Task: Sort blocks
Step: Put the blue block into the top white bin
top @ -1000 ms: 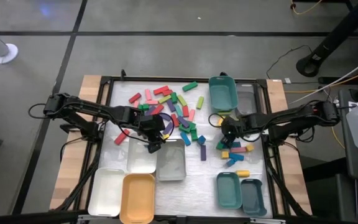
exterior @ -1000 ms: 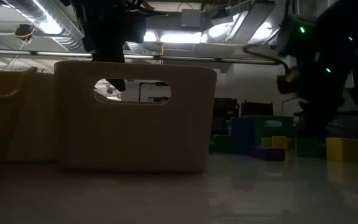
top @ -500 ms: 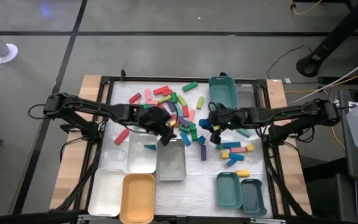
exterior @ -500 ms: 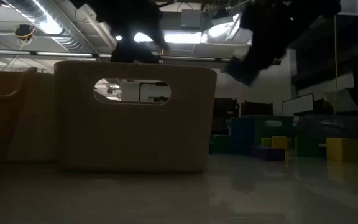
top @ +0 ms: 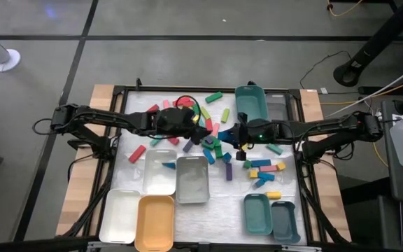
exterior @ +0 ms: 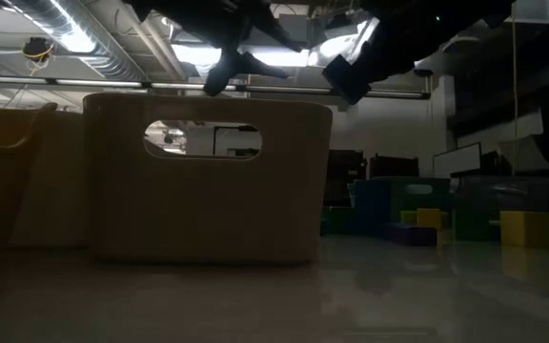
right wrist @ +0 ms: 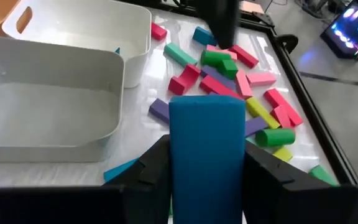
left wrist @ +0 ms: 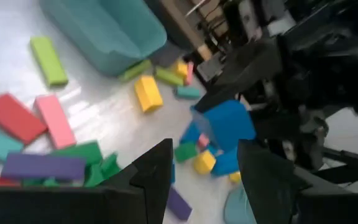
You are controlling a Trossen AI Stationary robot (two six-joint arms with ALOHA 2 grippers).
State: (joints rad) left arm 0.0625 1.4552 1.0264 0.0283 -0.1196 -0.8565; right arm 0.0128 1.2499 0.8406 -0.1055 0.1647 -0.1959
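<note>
item: blue block [right wrist: 206,149], rectangular bar, flat-faced; held upright between the fingers of the right pincer [right wrist: 206,186], which is clenched on its two broad sides; carried above the bench [top: 285,183] at the edge of the loose pile, near the grey tray [top: 192,179]

remaining stock: mixed blocks [top: 212,140] scattered at mid-bench, red, pink, green, teal, purple and yellow, many touching or overlapping; a smaller cluster [top: 264,170] set apart toward the right arm's side

left pincer [left wrist: 201,180]: released, nothing between its fingers, hovering over the pile

handling, judged: light, rigid, smooth-sided, likely to slip or pivot if pinched near an end; best taken across the long flat sides at mid-length; not fragile; crowded neighbours are liable to be knocked when one is picked
</note>
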